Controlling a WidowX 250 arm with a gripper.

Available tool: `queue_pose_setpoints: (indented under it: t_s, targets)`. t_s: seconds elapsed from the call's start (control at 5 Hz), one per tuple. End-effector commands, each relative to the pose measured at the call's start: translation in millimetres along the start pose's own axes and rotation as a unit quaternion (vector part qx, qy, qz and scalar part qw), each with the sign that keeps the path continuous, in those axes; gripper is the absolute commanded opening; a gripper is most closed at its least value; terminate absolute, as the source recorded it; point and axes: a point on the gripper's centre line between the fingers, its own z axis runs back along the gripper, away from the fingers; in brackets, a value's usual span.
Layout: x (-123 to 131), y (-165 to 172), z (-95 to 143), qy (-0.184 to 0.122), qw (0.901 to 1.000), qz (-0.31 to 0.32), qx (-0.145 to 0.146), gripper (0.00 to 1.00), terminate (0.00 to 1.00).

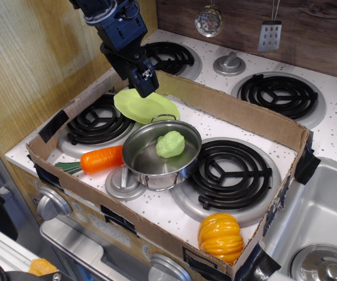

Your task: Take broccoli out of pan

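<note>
The small pale-green lumpy toy broccoli [170, 144] had a bumpy, matte surface and lay inside the round shiny stainless-steel pan [157, 167], resting against the far right part of its wall. The pan had straight sides and a thin wire loop handle at its far rim, and it stood on the white speckled counter [227, 126] between the coil burners. A flat yellow-green plate [138, 105] lay just beyond the pan on the far left, its near edge beside the pan's rim. An orange toy carrot with a green top [98, 160] lay to the left of the pan, touching or nearly touching its wall, and a round grey stove control knob [124, 183] sat at the pan's near left side. An orange-yellow toy pumpkin [220, 236] sat well apart at the near right. A low cardboard wall [239, 111] enclosed everything. The dark blue gripper [145, 82] hung above the plate, far left of the pan; whether its fingers were wide or narrow could not be told.
</note>
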Motion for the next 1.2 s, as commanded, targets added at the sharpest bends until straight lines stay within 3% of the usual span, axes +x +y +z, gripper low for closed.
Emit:
queue_pose_setpoints:
  t_s: [0.0,0.4,0.6,0.8,1.0]
  targets:
    - [0,0,0,0.0,1.0,0.0,0.0,1.0,0.0]
    - [-1,-17,19,0.008,0.999,-0.022,0.037,1.0,0.0]
    - [-13,-44,17,0.026,0.997,-0.065,0.034,1.0,0.0]
    - [-24,-62,5,0.036,0.9975,-0.06,0.005,1.0,0.0]
    - [-26,-71,-1,0.032,0.9981,-0.053,0.001,1.0,0.0]
